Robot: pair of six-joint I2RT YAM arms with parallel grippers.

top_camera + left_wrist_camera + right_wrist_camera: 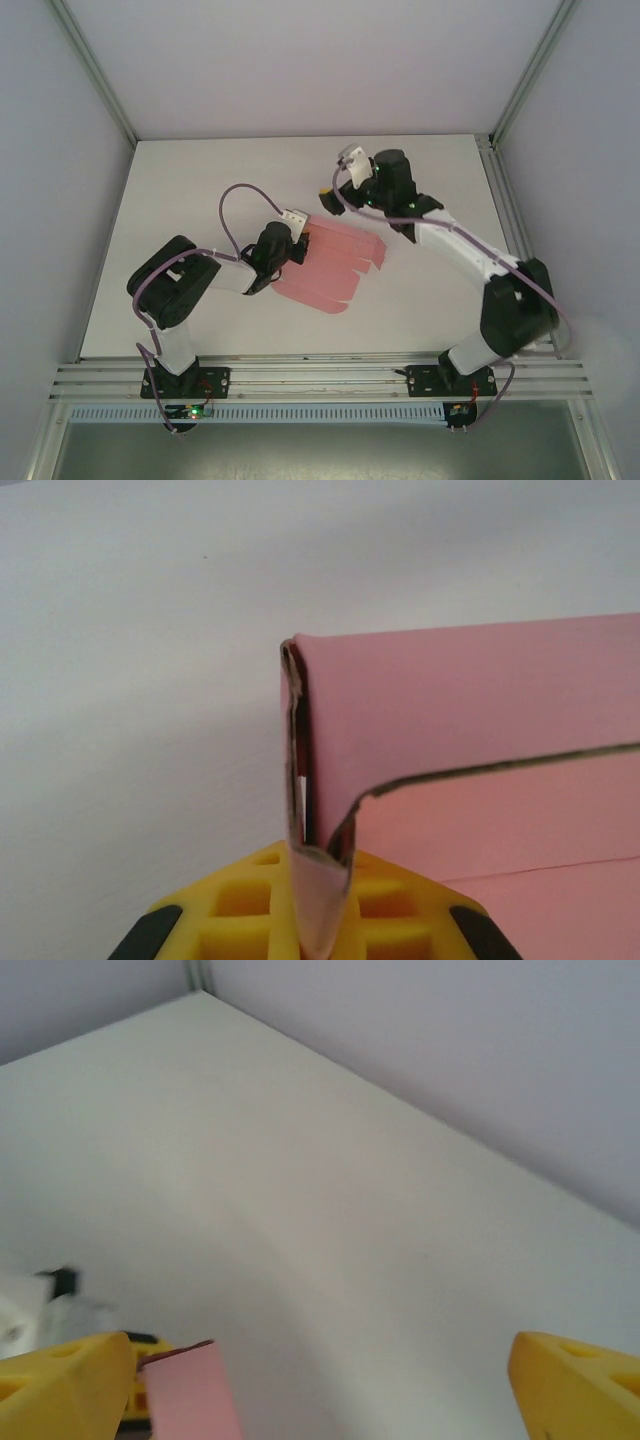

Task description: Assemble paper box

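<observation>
The paper box is a pink card sheet with flaps, partly folded, lying at the middle of the white table. My left gripper is shut on its left edge. In the left wrist view a folded pink wall stands upright, and a pinched flap runs down between the yellow fingers of the left gripper. My right gripper hovers just behind the sheet's far edge, open wide. In the right wrist view its yellow fingertips stand far apart over bare table, with a pink corner beside the left one.
Grey enclosure walls and metal corner posts surround the table. An aluminium rail runs along the near edge, where both arm bases stand. Bare table surface lies to the far left and far back.
</observation>
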